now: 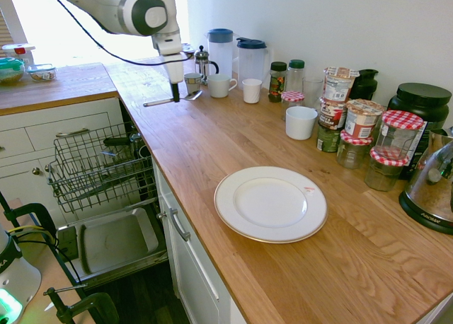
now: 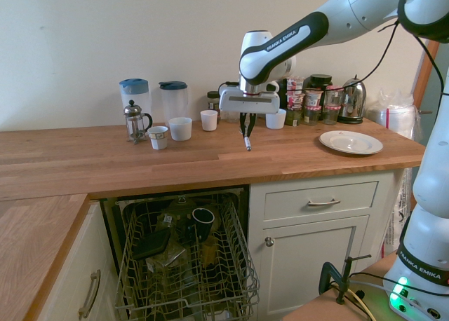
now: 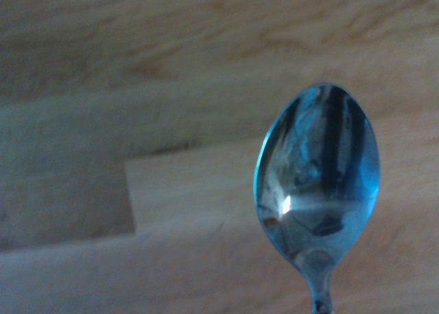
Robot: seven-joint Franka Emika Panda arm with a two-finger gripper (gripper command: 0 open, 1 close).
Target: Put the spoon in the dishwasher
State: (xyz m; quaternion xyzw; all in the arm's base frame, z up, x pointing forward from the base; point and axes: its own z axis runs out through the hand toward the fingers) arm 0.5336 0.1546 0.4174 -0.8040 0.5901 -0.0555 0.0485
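We are seeing the white arm's two-finger gripper hanging above the oak-plank wooden countertop, fingers pinched narrow around the small shiny silver metal spoon. In the first exterior view the spoon is lying roughly level, handle sticking out toward the counter's edge side and bowl toward the white ceramic mug. In the second exterior view the gripper is showing the spoon end-on below the fingers, clear of the wood. The wrist view is giving us the spoon's oval bowl close up, over blurred wood grain.

The built-in dishwasher with its dark grey wire basket rack is standing open under the counter, rack pulled out, and a black cup is sitting in it with other dark items we cannot make out. In the first exterior view the rack is sitting above the grey steel-lined drop-down door. The spoon is well apart from it, up over the counter.

The round white plate is lying on the countertop, well apart from the gripper. The glass French press is standing near the wall.
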